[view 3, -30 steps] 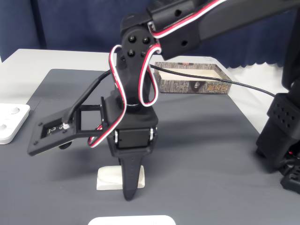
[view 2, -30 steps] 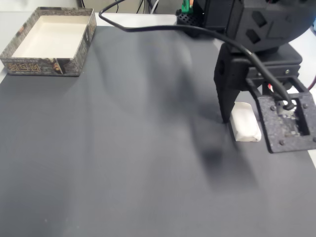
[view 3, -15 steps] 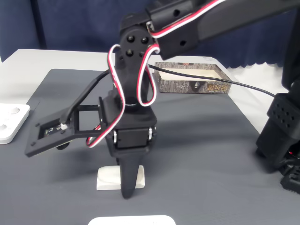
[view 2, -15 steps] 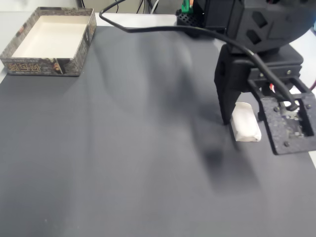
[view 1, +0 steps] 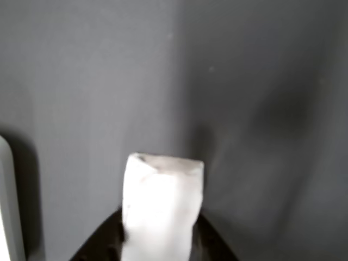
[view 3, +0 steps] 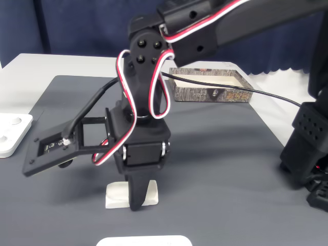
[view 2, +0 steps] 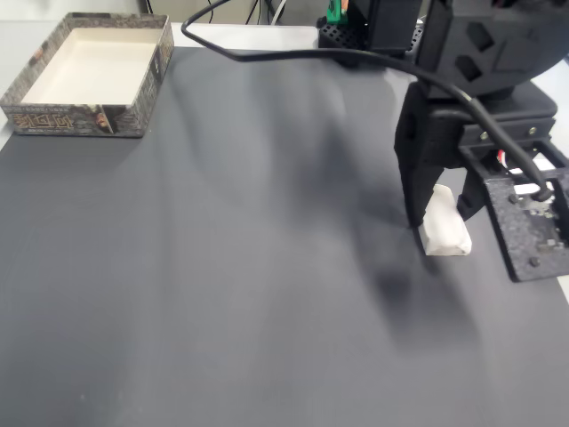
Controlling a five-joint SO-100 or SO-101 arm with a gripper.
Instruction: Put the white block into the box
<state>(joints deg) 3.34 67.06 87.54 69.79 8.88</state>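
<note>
In a fixed view the box (view 2: pixel 89 76) stood at the far left corner of the dark desk (view 2: pixel 222 267), well apart from the white block (view 2: pixel 444 227), which lay far to the right of it. The pincer (view 2: pixel 437 224) stood over the block, its fingers closed on either side and gripping it; the block's lower end looked to touch the desk. In the other view the white block (view 1: pixel 160 206) rose upright between the two dark fingers (view 1: pixel 103 244). In another fixed view the block (view 3: pixel 119 195) lay in front of the box (view 3: pixel 210 87), well apart from it.
</note>
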